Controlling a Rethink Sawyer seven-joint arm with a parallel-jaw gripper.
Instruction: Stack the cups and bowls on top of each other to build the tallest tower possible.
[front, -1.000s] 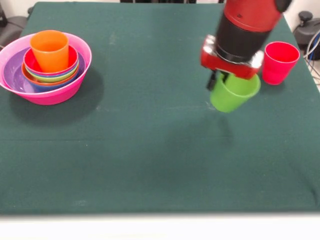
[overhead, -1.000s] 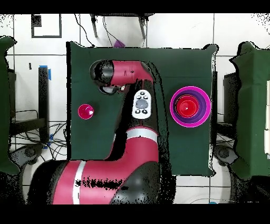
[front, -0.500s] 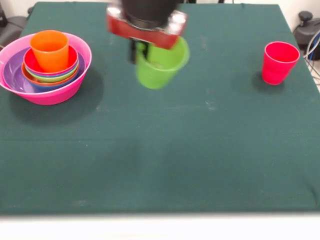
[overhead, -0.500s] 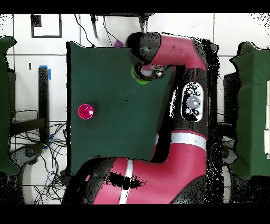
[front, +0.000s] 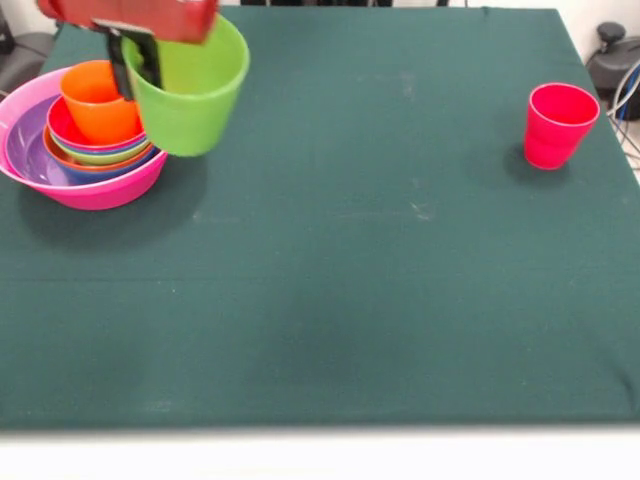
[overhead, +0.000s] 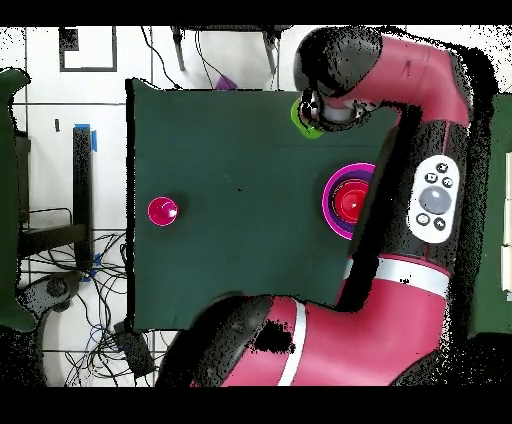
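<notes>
Green counter (front: 350, 300): a green cup (front: 188, 92) is held aloft beside the tower (front: 90, 140).
The cup's rim is clamped by the gripper (front: 135, 62); light, stiff and slick plastic is judged, best held at the wall. A red cup (front: 558, 124) is left far off.

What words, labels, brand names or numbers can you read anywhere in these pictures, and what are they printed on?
None can be read.
The lime green plastic tumbler, the red-pink plastic tumbler and the nested stack of coloured plastic bowls: no print shows.
The grey button panel on the red and black arm: markings too small to read.
The green table cover: no text.
</notes>
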